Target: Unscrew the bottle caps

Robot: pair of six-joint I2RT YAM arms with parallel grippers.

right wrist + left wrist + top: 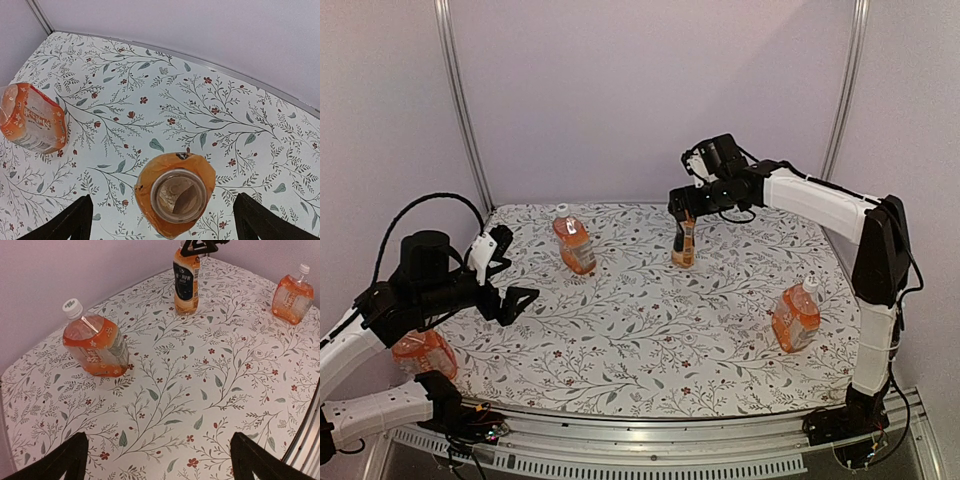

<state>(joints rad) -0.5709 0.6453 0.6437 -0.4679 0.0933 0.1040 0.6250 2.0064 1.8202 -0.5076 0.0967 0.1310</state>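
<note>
- Hovering above the tall bottle, the right end effector is spread apart; the left end effector likewise.
- Left of the tall bottle, a squat bottle is stood; its ribbed cap is judged light, grippy, pinchable across the ribs.

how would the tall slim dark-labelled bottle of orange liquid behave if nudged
Likely tippy: the tall slim clear plastic bottle stands upright on a narrow base. Its mouth looks uncapped, so tipping would probably spill. Looks nearly full, so probably heavy.
</note>
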